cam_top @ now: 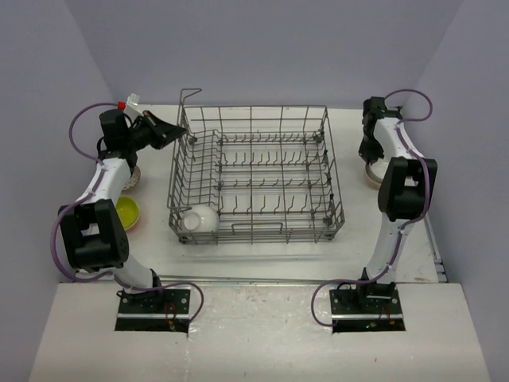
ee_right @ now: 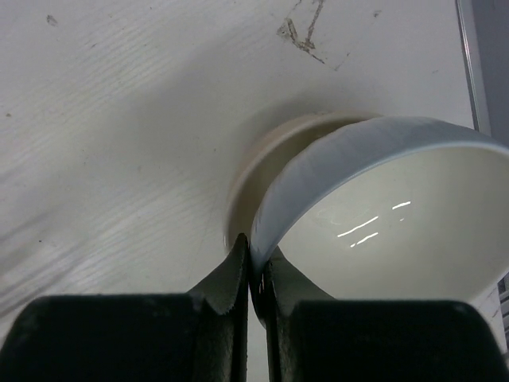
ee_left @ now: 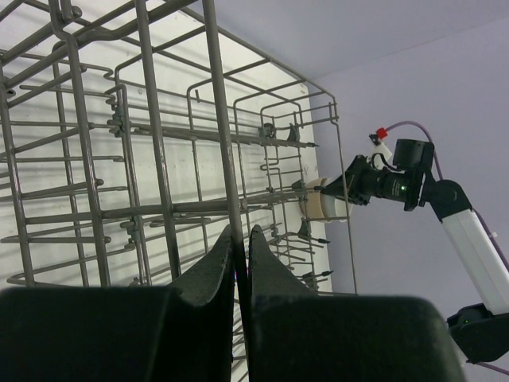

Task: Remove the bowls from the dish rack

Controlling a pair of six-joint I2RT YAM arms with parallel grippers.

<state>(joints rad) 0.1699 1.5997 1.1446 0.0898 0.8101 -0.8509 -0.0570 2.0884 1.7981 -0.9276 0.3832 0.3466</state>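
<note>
**A:** Right fingers (ee_right: 231, 280)?
**B:** Clamped on the rim of a pale bowl (ee_right: 382, 215), over a beige bowl (ee_right: 262, 159) on the bench (ee_right: 119, 119). Left fingers (ee_left: 211, 267) pressed together.
**A:** Dish rack (cam_top: 254, 175)?
**B:** Mid-bench; I count one white bowl (cam_top: 199, 219) inside, near-left corner.

Rt wrist: grey bowl (ee_right: 374, 207) cut off at rt edge, beige thing (ee_right: 258, 163) under it mostly hidden. Top: pale bowl (cam_top: 134, 177) partly behind left arm (cam_top: 103, 185). Left wrist: dish rack (ee_left: 151, 119) cropped top/left.

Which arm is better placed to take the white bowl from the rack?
Left: the white bowl sits in the rack's near-left corner, its side; the right gripper is busy pinching a second bowl by the rim.
</note>
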